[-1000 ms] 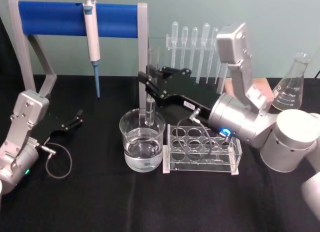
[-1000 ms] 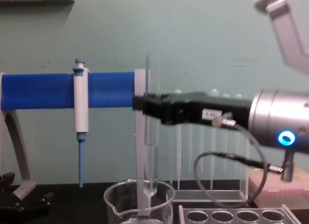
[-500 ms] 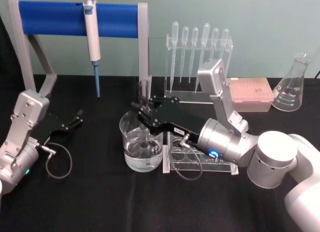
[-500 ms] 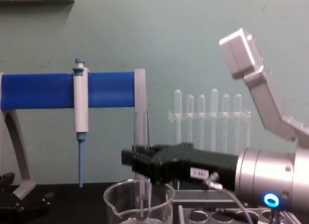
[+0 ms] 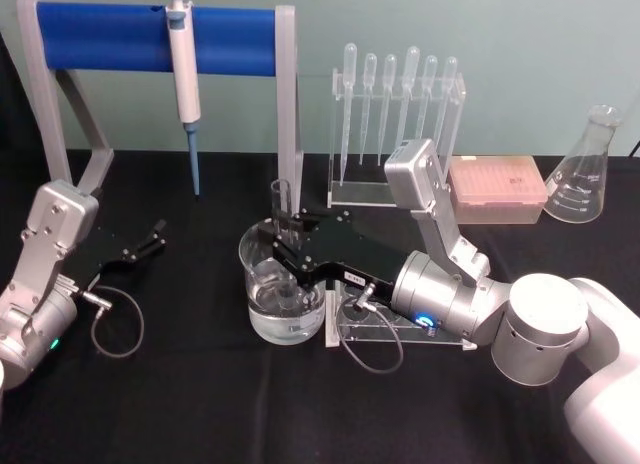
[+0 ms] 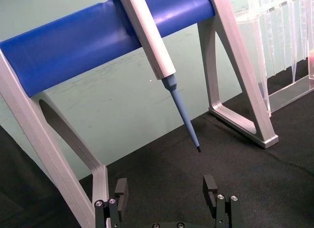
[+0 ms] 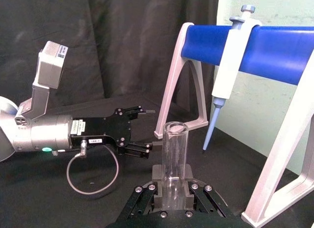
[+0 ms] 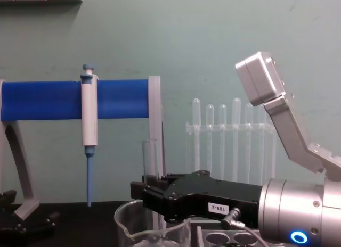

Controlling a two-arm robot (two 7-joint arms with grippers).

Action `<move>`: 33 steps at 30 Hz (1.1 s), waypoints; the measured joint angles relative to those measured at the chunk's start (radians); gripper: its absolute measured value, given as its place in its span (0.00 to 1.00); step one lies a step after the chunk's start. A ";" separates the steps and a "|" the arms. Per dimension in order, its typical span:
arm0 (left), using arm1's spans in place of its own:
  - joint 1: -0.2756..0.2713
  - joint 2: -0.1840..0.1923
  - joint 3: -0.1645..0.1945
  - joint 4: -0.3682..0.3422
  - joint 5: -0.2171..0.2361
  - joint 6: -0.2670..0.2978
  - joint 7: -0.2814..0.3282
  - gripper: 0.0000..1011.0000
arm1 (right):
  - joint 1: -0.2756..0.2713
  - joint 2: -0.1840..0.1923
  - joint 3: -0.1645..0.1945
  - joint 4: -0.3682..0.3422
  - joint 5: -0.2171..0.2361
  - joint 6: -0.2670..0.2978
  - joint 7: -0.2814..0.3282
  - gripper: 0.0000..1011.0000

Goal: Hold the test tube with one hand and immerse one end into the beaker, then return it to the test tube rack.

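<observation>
On the black cloth (image 5: pixel 200 404), the right gripper (image 5: pixel 285 240) clamps the test tube (image 5: pixel 283 202) upright, its lower part dropping into the beaker (image 5: pixel 285 306) beside the rack (image 5: pixel 333 324). The left gripper (image 5: pixel 150 237) lies parked at the left, fingers (image 6: pixel 210 185) apart. The dip likely calls for a plumb tube, clear of the glass wall; the tube's tip is hidden behind the gripper, so whether it meets the water is unclear.

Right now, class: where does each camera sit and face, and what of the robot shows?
Head: high, looking down; both arms, right gripper holding the test tube in the beaker.
Chest: low, looking forward; right gripper.
Left wrist: facing the pipettor; left gripper open.
Right wrist: along the test tube; left gripper beyond.
All share the pipettor.
</observation>
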 joint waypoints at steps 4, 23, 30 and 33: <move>0.000 0.000 0.000 0.000 0.000 0.000 0.000 0.99 | 0.000 0.000 0.001 -0.001 0.002 0.001 0.000 0.22; 0.000 0.000 0.000 0.000 0.000 0.000 0.000 0.99 | 0.000 0.000 0.002 -0.002 0.005 0.003 -0.001 0.22; 0.000 0.000 0.000 0.000 0.000 0.000 0.000 0.99 | 0.000 0.000 0.002 -0.003 0.005 0.004 -0.002 0.22; 0.000 0.000 0.000 0.000 0.000 0.000 0.000 0.99 | 0.000 0.000 0.002 -0.003 0.005 0.004 -0.002 0.22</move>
